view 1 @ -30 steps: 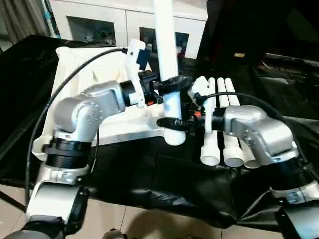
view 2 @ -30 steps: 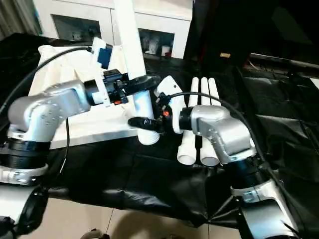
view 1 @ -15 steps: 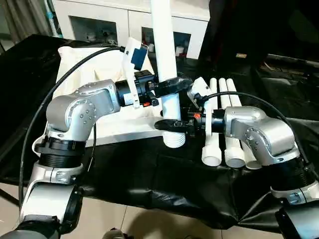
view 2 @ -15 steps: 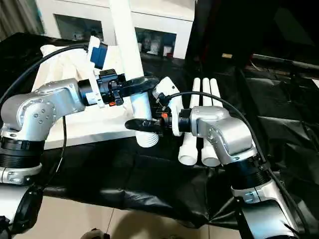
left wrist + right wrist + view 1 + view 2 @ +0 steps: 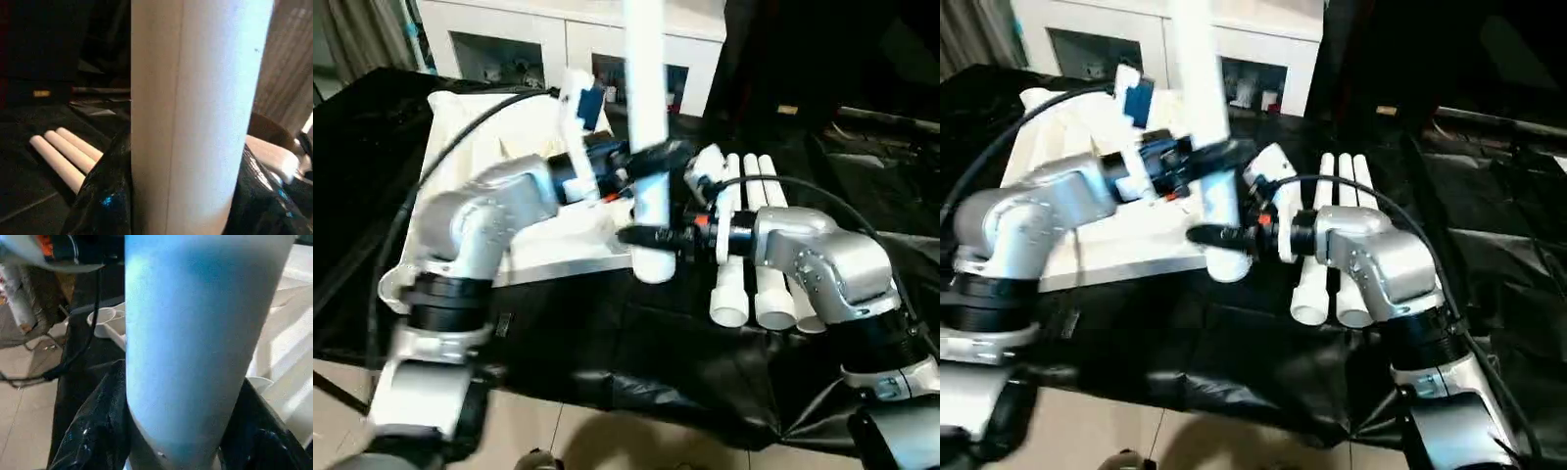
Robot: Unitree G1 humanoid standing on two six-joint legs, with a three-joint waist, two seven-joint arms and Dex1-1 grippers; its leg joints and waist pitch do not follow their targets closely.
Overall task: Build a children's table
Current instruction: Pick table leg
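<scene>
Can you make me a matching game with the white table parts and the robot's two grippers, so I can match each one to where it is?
Things:
1. upright leg
2. three spare legs
3. table top
4. left gripper
5. right gripper

Places:
A. lying side by side on the black cloth
B. gripping the upright leg low down, near its end
C. standing up, held by both grippers
D. gripping the upright leg higher up
E. lying flat behind the left arm

Pairs: 1-C, 2-A, 3-E, 4-D, 5-B

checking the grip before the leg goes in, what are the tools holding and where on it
Both hold one upright white leg. The left tool clamps it partway up; the right tool clamps it lower, just above its wide bottom end.
</scene>
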